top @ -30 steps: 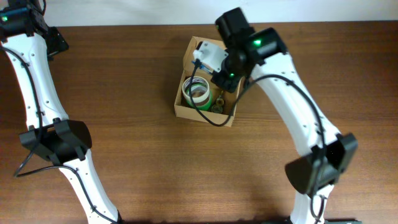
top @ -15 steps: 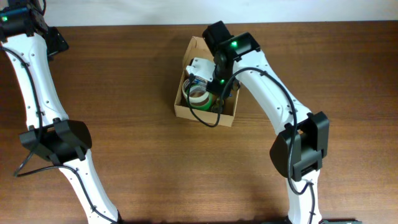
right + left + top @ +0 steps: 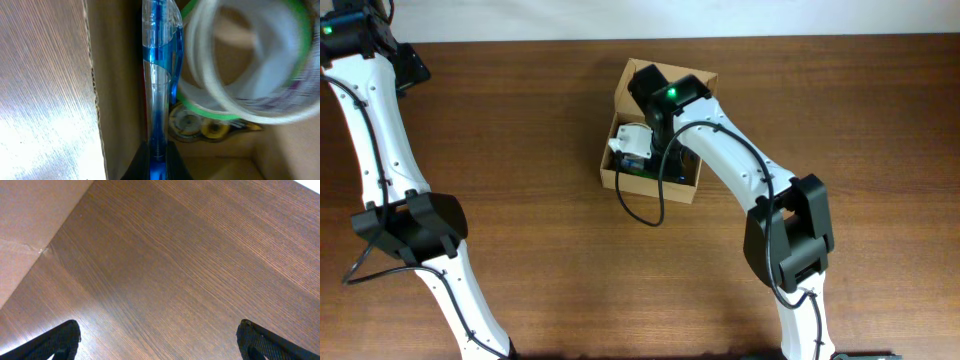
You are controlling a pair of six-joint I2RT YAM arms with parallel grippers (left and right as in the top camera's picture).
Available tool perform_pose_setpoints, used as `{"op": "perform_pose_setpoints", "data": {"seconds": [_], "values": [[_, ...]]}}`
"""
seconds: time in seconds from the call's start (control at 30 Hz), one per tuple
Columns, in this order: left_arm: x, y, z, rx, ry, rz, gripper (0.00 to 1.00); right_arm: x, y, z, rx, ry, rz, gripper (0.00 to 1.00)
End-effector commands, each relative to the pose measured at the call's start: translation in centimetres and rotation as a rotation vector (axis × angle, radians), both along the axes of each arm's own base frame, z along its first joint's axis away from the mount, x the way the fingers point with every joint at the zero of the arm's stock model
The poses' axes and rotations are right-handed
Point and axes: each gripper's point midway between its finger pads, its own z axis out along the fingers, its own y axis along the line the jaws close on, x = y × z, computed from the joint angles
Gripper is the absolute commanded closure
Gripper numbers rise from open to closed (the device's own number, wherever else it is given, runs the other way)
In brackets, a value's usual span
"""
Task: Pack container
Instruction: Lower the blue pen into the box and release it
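Note:
The container (image 3: 612, 180) is a tan cardboard box at the table's middle back, its flap lid (image 3: 706, 82) open at the far side. My right gripper (image 3: 159, 151) is shut on a clear blue pen (image 3: 160, 75). The pen lies along the inside of the container's wall (image 3: 117, 85). In the overhead view the right gripper (image 3: 632, 148) reaches down into the box. A white and green tape roll (image 3: 245, 75) lies beside the pen. My left gripper (image 3: 159, 336) hangs open over bare wood, holding nothing.
Small yellow-cored tape rolls (image 3: 200, 127) lie on the box floor under the big roll. A flat tan surface (image 3: 30, 225) fills the upper left of the left wrist view. The left arm (image 3: 365, 110) stands along the table's left edge.
My right arm has gone down into the box, carrying the pen. The left arm has not moved.

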Motion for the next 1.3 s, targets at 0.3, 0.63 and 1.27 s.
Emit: {"op": "perform_pose_setpoints", "data": {"seconds": [0.3, 0.63, 1.27], "values": [[-0.5, 0.1, 1.5, 0.011, -0.022, -0.005, 0.00, -2.4, 0.6, -3.2, -0.028, 0.065, 0.046, 0.68], [-0.5, 0.1, 1.5, 0.011, -0.022, -0.005, 0.00, -0.5, 1.2, -2.5, -0.019, -0.018, -0.005, 0.65], [-0.5, 0.1, 1.5, 0.011, -0.022, -0.006, 0.00, 2.6, 2.8, 12.1, 0.198, -0.319, -0.151, 0.51]]}}
